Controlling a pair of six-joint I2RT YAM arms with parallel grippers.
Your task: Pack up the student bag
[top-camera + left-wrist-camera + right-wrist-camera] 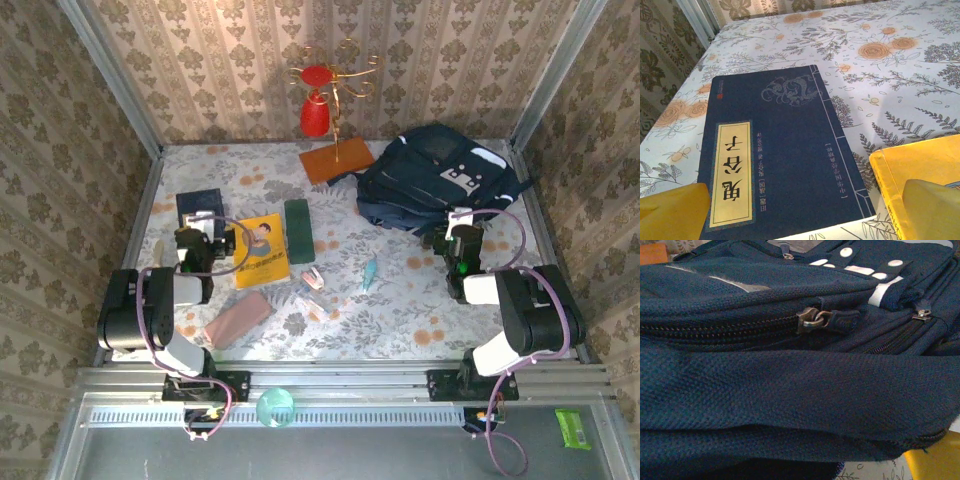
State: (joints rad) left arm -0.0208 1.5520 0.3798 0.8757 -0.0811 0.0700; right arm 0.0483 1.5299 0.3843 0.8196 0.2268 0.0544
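We see the student bag (pixel 435 180) lying at the far right of the tabletop (pixel 400 310), its navy front with the white patches turned up, close to the right wall. The right tool (pixel 462 222) sits just on the near side of it and points at its near edge. The right wrist view looks closely onto navy fabric with a zip pull (pixel 827 320) lying along a zipper line, and one yellow finger (pixel 935 460) shows at the lower right. We take this tool as spread wide and clamped on nothing. At the far left, the left tool (pixel 805 192) hangs over a dark blue book (pixel 785 150) with its yellow fingers (pixel 670 212) wide apart, one at each side of the book's near end. The right-hand one does not touch it, but we cannot tell whether the left-hand one does. A yellow book (pixel 262 250) lies just right of the blue one, then a dark green case (pixel 299 230). A pink pouch (pixel 238 318) lies nearer, and an orange board (pixel 335 160) lies at the far edge, left of the bag.
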